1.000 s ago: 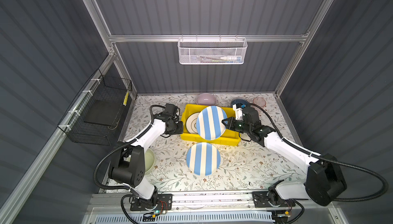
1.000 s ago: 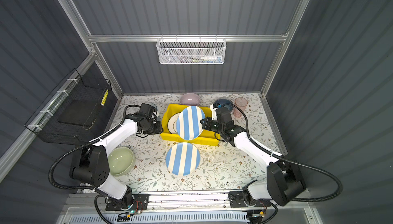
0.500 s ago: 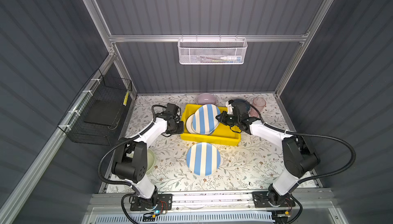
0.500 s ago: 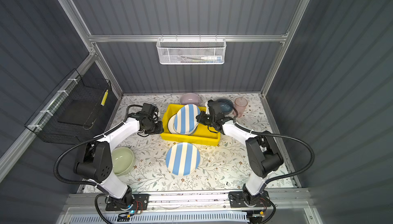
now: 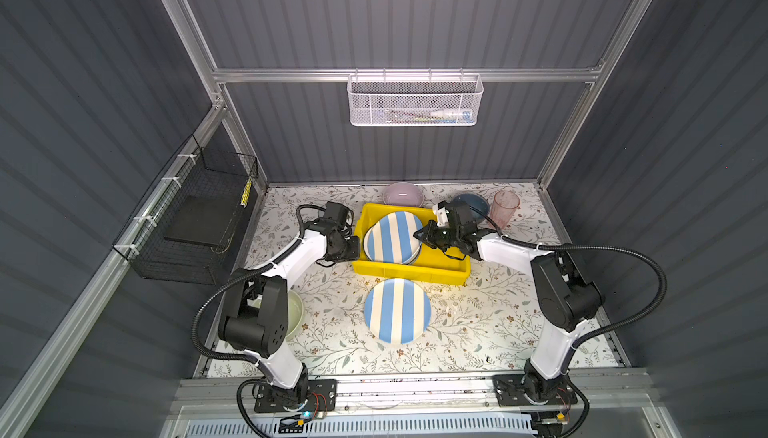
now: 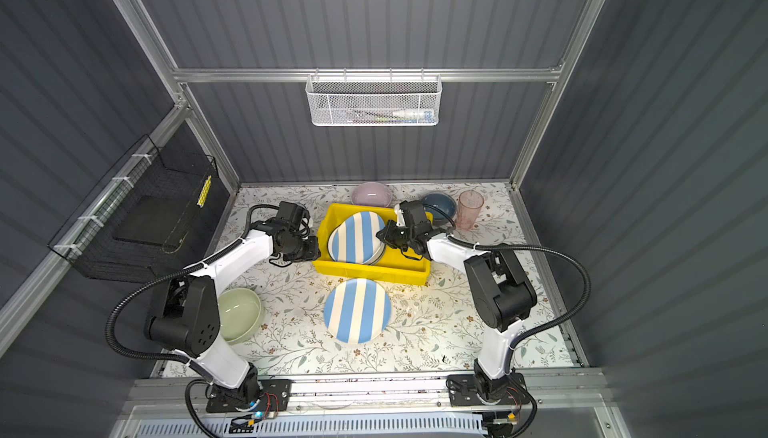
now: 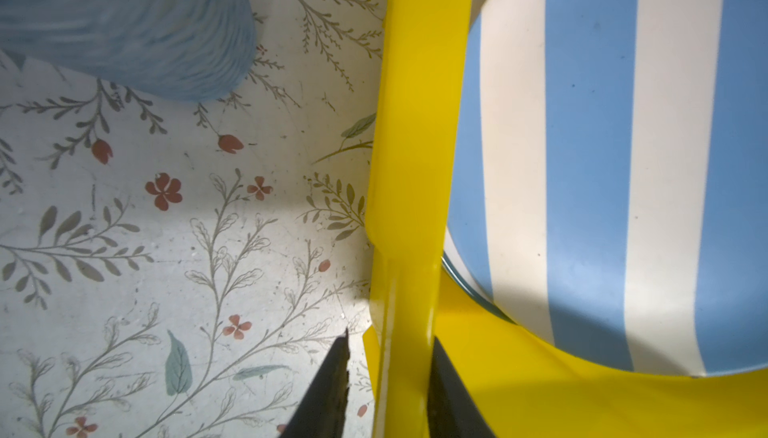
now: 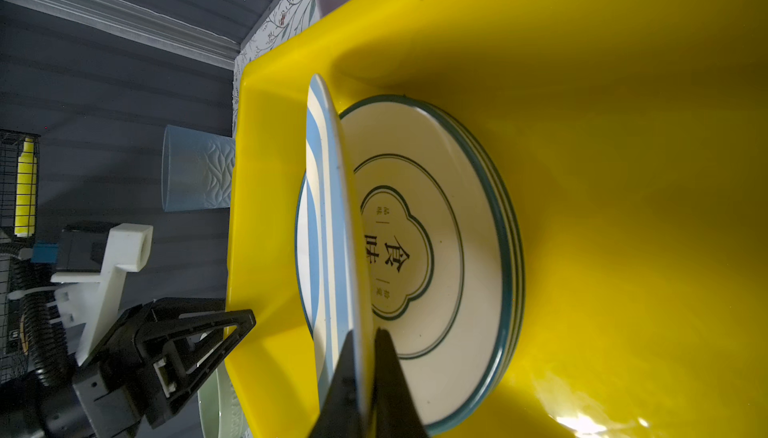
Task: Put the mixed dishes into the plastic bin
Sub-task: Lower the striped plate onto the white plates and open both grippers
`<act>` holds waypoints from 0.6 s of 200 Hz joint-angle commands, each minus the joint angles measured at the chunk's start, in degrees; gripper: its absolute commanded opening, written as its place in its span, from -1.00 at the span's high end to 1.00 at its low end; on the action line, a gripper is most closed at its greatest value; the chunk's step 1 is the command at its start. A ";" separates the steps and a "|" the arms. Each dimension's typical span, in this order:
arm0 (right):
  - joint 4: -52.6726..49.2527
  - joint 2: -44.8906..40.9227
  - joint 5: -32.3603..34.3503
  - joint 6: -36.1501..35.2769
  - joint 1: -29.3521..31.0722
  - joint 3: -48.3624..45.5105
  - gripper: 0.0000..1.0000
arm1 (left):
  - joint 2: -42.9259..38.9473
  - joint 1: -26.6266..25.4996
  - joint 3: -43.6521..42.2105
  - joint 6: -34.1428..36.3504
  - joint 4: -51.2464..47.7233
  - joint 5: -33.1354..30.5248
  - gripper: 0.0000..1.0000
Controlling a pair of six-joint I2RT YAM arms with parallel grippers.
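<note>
Lower than a second ago, the striped plate (image 5: 392,238) now lies well down in the bin (image 5: 411,269), where before it stood steeply above the rim. The right gripper (image 5: 419,235) has moved with it toward the middle of both top views. Its jaws are clamped on the plate's right edge; the right wrist view shows the rim pinched between the two fingers (image 8: 390,373). That plate is tilted, its held edge raised, over a stack of green-rimmed plates (image 8: 436,228) lying flat in the left half of the bin.

The left gripper (image 7: 388,334) sits astride the bin's left wall, one finger outside and one inside. A sliver of floral cloth (image 7: 166,248) shows between the outer finger and the rim, and whether the jaws pinch the wall cannot be told.

Below the bin, at centre frame, the other striped plate (image 5: 397,310) lies flat on the cloth. A lilac bowl (image 5: 402,194), blue bowl (image 5: 473,203) and pink tumbler (image 5: 504,207) stand along the back. The green bowl (image 6: 239,315) sits at lower left, partly behind the left arm. A blue tumbler (image 8: 197,169) stands just outside the bin's left wall.
</note>
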 commanded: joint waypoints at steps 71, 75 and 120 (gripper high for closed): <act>-12.64 1.92 3.76 -6.39 1.06 5.89 0.25 | 1.04 0.33 0.99 0.32 0.20 0.47 0.38; -13.19 1.84 4.20 -6.68 1.01 5.96 0.23 | 1.10 0.37 1.02 0.27 0.28 0.53 0.38; -19.42 1.90 10.36 -9.46 1.18 7.65 0.04 | 0.97 0.38 0.99 -0.07 0.42 0.33 0.38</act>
